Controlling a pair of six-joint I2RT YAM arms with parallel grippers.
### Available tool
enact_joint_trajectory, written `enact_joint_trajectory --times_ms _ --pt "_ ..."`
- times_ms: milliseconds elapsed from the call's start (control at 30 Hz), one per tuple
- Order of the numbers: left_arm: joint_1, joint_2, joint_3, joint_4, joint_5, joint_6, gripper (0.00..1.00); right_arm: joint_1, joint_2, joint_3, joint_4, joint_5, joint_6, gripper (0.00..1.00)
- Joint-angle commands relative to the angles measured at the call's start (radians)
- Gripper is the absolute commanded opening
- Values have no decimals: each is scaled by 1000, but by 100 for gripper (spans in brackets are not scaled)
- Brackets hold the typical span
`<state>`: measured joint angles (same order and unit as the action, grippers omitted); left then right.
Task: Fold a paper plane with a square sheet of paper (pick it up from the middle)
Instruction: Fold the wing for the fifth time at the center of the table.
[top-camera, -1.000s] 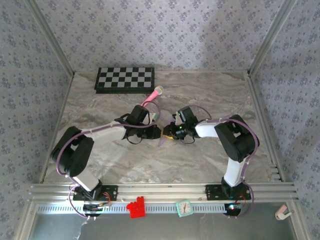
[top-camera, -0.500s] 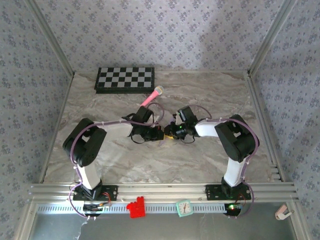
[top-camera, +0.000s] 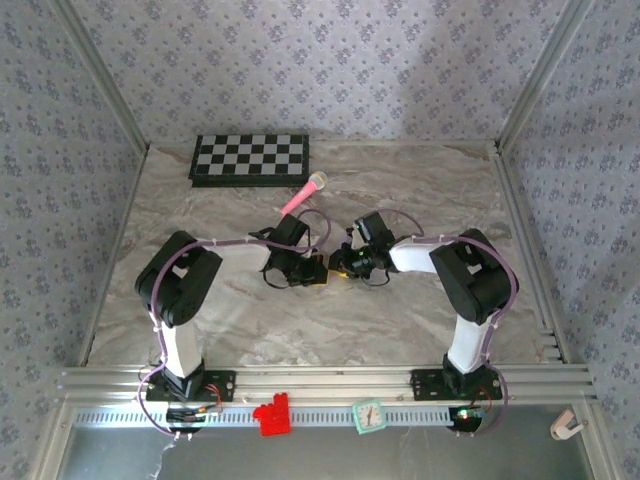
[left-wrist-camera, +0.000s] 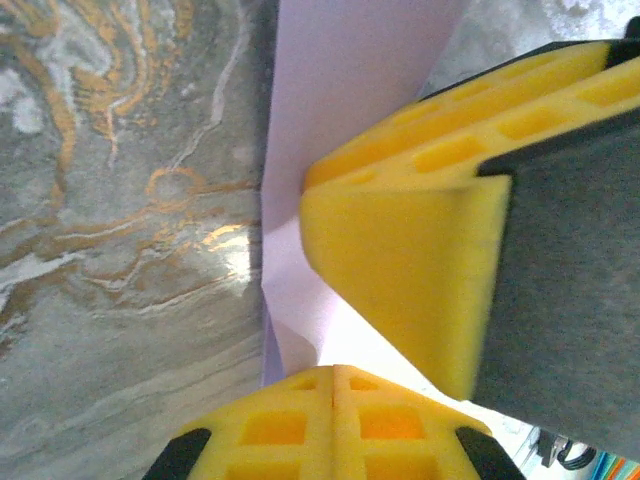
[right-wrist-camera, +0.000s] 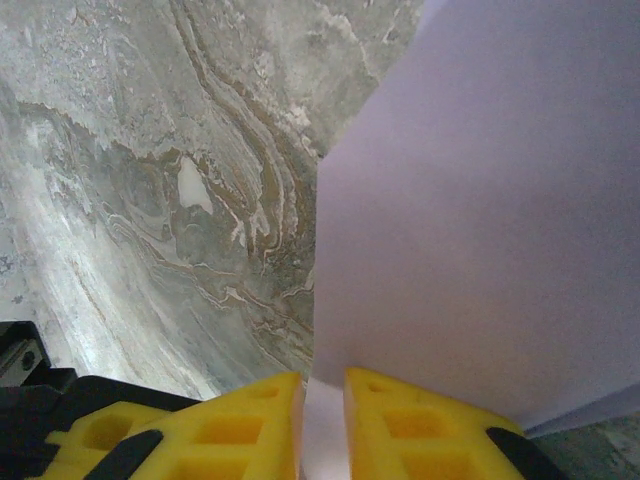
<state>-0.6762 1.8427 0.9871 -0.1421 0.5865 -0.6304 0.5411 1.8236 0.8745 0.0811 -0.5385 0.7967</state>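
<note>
Paper (right-wrist-camera: 480, 230) at both jaws, left (left-wrist-camera: 335, 365) and right (right-wrist-camera: 322, 400), over grey marble tabletop (top-camera: 420, 185); floral-wallpaper walls (top-camera: 330, 70).

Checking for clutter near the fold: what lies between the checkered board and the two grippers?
In the top view, the pink toy microphone lies between the checkered board and the left gripper and right gripper.

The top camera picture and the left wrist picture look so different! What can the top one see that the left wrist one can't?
Top view alone: the checkered board, the pink toy microphone and both whole arms, meeting mid-table. Left wrist view alone: a close look at the lavender paper pinched in the left gripper, with the right gripper's yellow finger beside it. Both: the marble table and the two grippers.
</note>
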Motion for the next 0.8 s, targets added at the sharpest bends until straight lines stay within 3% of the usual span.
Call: enact_joint_trajectory --times_ms 0,767 --pt "-7 18 27 -49 -14 11 0 0 37 5 -81 32 14 20" --pt "-13 39 42 -128 -45 31 0 -9 3 8 -52 8 25 20"
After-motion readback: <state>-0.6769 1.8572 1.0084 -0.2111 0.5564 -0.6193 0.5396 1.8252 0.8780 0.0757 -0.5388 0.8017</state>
